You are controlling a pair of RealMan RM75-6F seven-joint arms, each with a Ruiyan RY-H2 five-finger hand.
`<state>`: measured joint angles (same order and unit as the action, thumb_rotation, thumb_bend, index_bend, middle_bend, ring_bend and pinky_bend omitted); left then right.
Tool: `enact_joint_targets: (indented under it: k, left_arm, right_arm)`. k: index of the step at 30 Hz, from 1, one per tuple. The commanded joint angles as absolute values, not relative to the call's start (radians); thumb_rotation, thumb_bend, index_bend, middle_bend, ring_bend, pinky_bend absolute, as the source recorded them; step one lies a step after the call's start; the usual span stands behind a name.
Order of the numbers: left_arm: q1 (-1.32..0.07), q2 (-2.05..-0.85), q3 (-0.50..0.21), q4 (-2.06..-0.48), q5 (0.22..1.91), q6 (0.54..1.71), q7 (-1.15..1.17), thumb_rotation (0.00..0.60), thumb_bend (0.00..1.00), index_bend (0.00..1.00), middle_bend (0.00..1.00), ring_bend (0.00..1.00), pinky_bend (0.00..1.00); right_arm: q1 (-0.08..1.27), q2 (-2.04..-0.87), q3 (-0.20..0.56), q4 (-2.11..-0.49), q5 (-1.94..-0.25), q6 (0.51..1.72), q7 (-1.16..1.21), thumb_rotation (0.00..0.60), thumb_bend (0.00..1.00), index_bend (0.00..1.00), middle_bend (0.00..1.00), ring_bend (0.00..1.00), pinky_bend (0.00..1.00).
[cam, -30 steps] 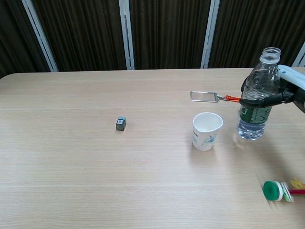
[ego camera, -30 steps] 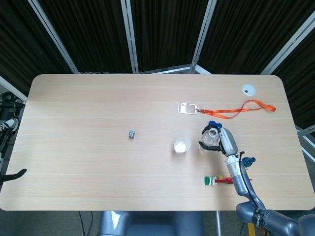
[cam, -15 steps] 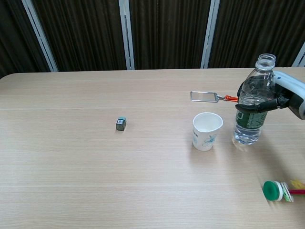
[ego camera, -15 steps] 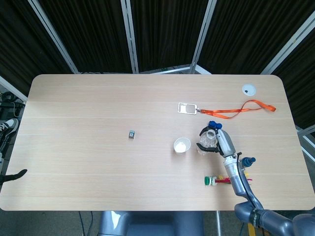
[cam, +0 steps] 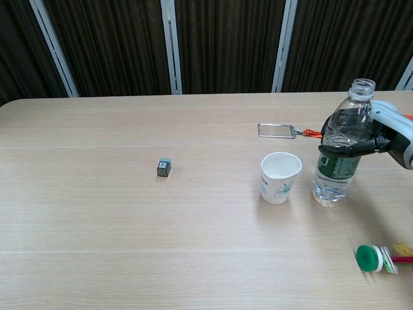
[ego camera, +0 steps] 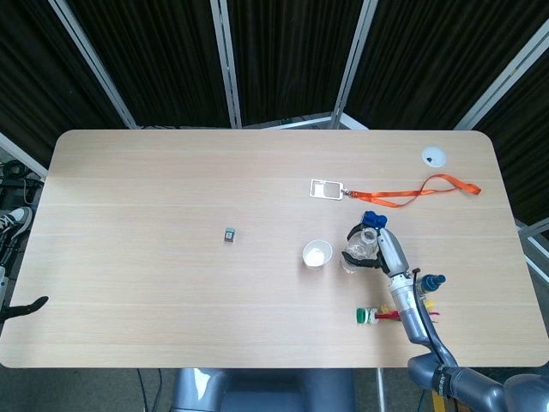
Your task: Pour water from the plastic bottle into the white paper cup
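My right hand (cam: 381, 137) has its fingers (cam: 345, 150) wrapped around the middle of the open plastic bottle (cam: 339, 152), which looks squishy, beside the light, tippy white paper cup (cam: 281, 177).

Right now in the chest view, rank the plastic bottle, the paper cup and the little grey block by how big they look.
1. plastic bottle, held by the right robot hand
2. white paper cup
3. small grey block, clearly the smallest

All three stand at similar depth, so the order is fairly safe.
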<state>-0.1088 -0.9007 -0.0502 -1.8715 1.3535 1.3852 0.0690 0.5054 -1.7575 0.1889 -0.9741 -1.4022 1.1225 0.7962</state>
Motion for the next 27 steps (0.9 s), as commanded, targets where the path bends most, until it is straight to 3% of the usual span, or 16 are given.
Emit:
enact_joint_targets:
  k: [1, 7, 12, 23, 27]
  left_arm:
    - [-0.109, -0.901, -0.050, -1.872, 1.353, 1.385, 0.070, 0.600, 0.02, 0.00, 0.00, 0.00, 0.00]
    - [-0.110, -0.902, -0.050, -1.872, 1.351, 1.384, 0.073, 0.600, 0.02, 0.00, 0.00, 0.00, 0.00]
    - [-0.110, -0.902, -0.049, -1.872, 1.352, 1.384, 0.072, 0.600, 0.02, 0.00, 0.00, 0.00, 0.00]
    - [-0.109, -0.900, -0.049, -1.872, 1.356, 1.385, 0.068, 0.600, 0.02, 0.00, 0.00, 0.00, 0.00]
    - [-0.109, -0.900, -0.048, -1.872, 1.357, 1.386, 0.069, 0.600, 0.02, 0.00, 0.00, 0.00, 0.00]
  right_arm:
    - [0.505, -1.767, 0.187, -0.958, -1.405, 1.124, 0.815, 0.600, 0.29, 0.50, 0.58, 0.49, 0.49]
    - [0.506, -1.774, 0.187, -0.942, -1.409, 1.128, 0.830, 0.600, 0.19, 0.47, 0.55, 0.46, 0.48]
    - [0.506, -1.775, 0.182, -0.934, -1.414, 1.125, 0.843, 0.600, 0.06, 0.36, 0.45, 0.35, 0.42]
    - [0.504, -1.779, 0.179, -0.918, -1.417, 1.125, 0.862, 0.600, 0.03, 0.34, 0.40, 0.31, 0.37]
    - [0.503, -1.777, 0.175, -0.919, -1.425, 1.131, 0.872, 0.600, 0.00, 0.24, 0.31, 0.21, 0.26]
